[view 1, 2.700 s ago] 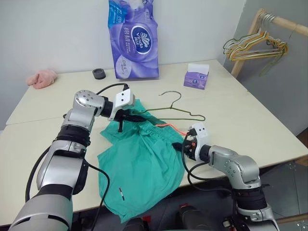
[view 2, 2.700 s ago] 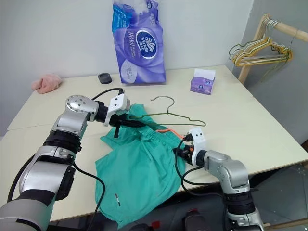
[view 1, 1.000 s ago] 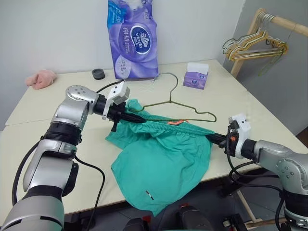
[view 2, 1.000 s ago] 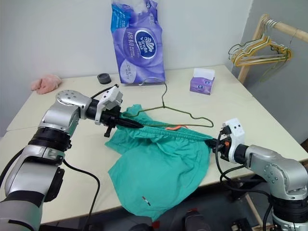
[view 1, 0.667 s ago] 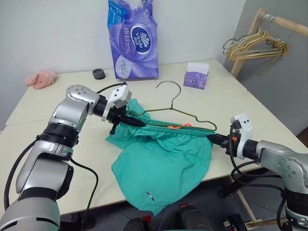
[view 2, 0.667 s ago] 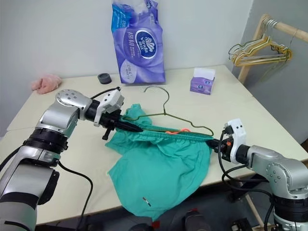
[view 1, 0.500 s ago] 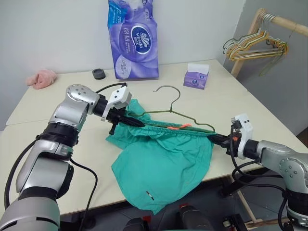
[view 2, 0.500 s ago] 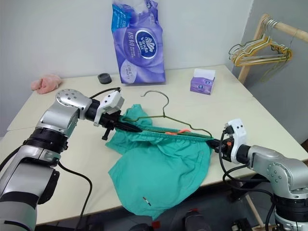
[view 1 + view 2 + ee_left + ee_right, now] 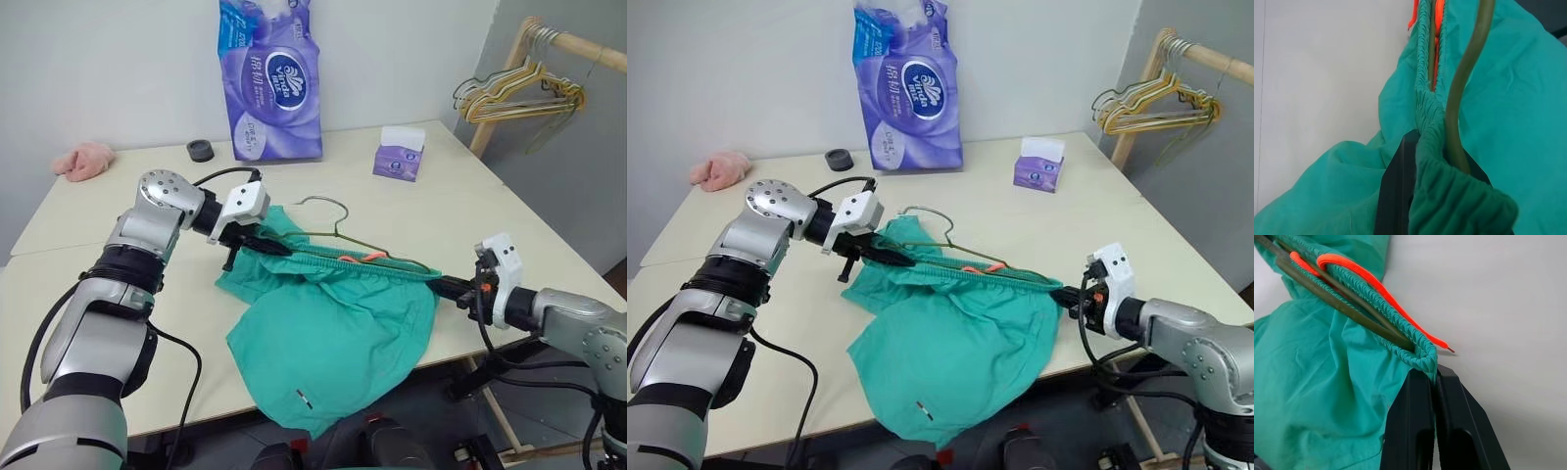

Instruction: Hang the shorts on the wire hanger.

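A: So, where do the shorts (image 9: 333,323) sit?

B: In the middle of the frame, waistband pulled out into a taut line from centre-left to centre-right, the teal legs draping down over the near edge of the tabletop (image 9: 549,245). A small white mark shows near the lower hem.

A: And the pincers?

B: The left pincer (image 9: 263,246), at centre-left, is clamped on the left end of the gathered waistband. The right pincer (image 9: 457,288), at centre-right over the tabletop, has its black fingers (image 9: 1415,431) pressed together on the other end of the waistband (the wrist view shows the elastic pinched right between them).

A: The wire hanger (image 9: 328,216)?

B: Its olive wire runs along the stretched waistband, inside the gathered fabric at both ends, and its hook curves up just above the shorts, a little left of centre. An orange drawstring (image 9: 1366,279) loops out beside the wire.

A: Anything else around?

B: A purple tissue pack (image 9: 269,78) at upper centre, a small tissue box (image 9: 398,157) to its right, a black cap (image 9: 200,150) and a pink cloth (image 9: 83,159) at upper left, and a bunch of hangers (image 9: 519,96) on a wooden rack at upper right.
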Robot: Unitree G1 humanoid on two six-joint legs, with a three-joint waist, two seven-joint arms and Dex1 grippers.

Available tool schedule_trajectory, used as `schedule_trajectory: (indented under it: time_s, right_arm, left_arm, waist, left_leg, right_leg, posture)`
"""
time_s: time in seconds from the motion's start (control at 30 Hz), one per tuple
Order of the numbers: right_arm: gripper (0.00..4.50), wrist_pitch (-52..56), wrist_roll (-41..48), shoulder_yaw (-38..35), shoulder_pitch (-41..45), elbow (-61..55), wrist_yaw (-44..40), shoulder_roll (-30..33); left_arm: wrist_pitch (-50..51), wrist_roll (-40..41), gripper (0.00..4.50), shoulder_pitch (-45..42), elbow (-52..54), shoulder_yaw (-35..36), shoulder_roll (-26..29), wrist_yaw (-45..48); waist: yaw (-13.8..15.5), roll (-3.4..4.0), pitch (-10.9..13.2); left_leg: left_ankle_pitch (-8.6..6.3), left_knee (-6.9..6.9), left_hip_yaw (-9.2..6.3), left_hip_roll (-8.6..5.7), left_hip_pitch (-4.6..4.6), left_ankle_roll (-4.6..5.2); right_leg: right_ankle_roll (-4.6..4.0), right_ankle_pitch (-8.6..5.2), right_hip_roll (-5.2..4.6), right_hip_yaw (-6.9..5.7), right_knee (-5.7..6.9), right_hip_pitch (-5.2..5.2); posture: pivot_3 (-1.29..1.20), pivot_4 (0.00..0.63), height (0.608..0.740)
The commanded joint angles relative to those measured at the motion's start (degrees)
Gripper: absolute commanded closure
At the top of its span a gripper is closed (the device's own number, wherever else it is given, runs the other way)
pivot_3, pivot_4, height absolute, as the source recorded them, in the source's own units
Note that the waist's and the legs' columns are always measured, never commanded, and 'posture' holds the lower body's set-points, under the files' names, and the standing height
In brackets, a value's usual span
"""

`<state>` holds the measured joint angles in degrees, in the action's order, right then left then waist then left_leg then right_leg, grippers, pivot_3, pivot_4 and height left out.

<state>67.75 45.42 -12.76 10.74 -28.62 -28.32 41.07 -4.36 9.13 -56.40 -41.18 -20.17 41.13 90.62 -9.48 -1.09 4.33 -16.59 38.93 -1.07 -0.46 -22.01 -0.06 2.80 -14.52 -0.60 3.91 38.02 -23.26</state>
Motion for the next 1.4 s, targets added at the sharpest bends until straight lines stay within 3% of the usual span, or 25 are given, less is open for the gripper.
schedule_trajectory:
  time_s: [0.03,0.33,0.63,0.87,1.1,1.2,1.4]
  right_arm:
    - [4.45,-0.07,-4.03,-6.84,-1.46,2.13,1.86,5.67]
    - [4.45,-3.12,-4.46,-6.51,-6.14,4.94,0.73,8.62]
    - [4.45,-8.35,-6.11,-11.04,-10.3,8.63,0.72,10.59]
    - [4.45,-8.03,-4.43,-14.88,-8.93,3.12,-0.29,11.52]
    - [4.45,-7.95,-3.9,-3.93,-3.63,-4.88,2.12,5.84]
    - [3.92,-8.7,-6.62,1.45,-2.0,-4.82,4.11,3.13]
    - [2.0,-9.63,-10.04,10.84,4.57,-2.47,5.94,-3.62]
  left_arm:
    - [-0.14,-5.65,4.5,-0.99,-4.73,1.4,5.5,-1.26]
    - [-0.96,-7.31,4.5,-1.73,-6.38,0.25,6.06,-2.23]
    - [-2.87,-8.37,4.5,-2.45,-8.03,-0.25,6.63,-5.54]
    - [-5.98,-11.59,4.5,-4.0,-11.93,2.0,5.32,-8.38]
    - [-3.88,-10.74,4.5,-4.02,-12.39,4.9,2.89,-6.99]
    - [-3.16,-10.24,4.5,-3.75,-12.61,6.22,2.46,-7.24]
    - [8.14,-3.92,4.5,-4.16,-10.78,13.23,0.32,-7.04]
  waist:
    - [-0.01,-0.01,0.0]
    - [0.06,-0.01,0.01]
    - [0.09,-0.02,0.04]
    - [0.77,0.01,0.1]
    - [1.1,-0.06,0.13]
    - [1.04,-0.07,0.14]
    - [0.74,-0.09,0.15]
  left_leg:
    - [0.0,0.0,0.01,0.0,0.0,0.0]
    - [-0.01,0.0,0.01,0.01,0.0,0.02]
    - [-0.01,0.0,0.07,0.0,0.0,0.02]
    - [-0.1,-0.02,0.25,0.05,0.09,0.18]
    - [-0.1,-0.01,0.26,0.07,0.06,0.18]
    - [-0.1,-0.01,0.25,0.07,0.04,0.18]
    - [-0.1,0.04,0.25,0.07,0.05,0.18]
  right_leg:
    - [0.02,-0.01,0.0,0.0,0.0,0.0]
    - [0.2,-0.12,0.0,0.07,-0.02,0.0]
    - [0.21,-0.13,0.0,0.06,-0.02,0.0]
    - [0.24,-0.14,0.07,0.08,-0.01,0.0]
    - [0.24,-0.14,0.08,0.1,-0.04,-0.02]
    - [0.23,-0.14,0.08,0.1,-0.04,-0.03]
    - [0.23,-0.13,0.07,0.07,0.0,-0.04]
  posture:
    - [-0.21,0.071,0.74]
    - [-0.22,0.07,0.74]
    - [-0.21,0.072,0.74]
    - [-0.2,0.077,0.74]
    - [-0.22,0.072,0.74]
    - [-0.22,0.073,0.74]
    - [-0.21,0.073,0.74]
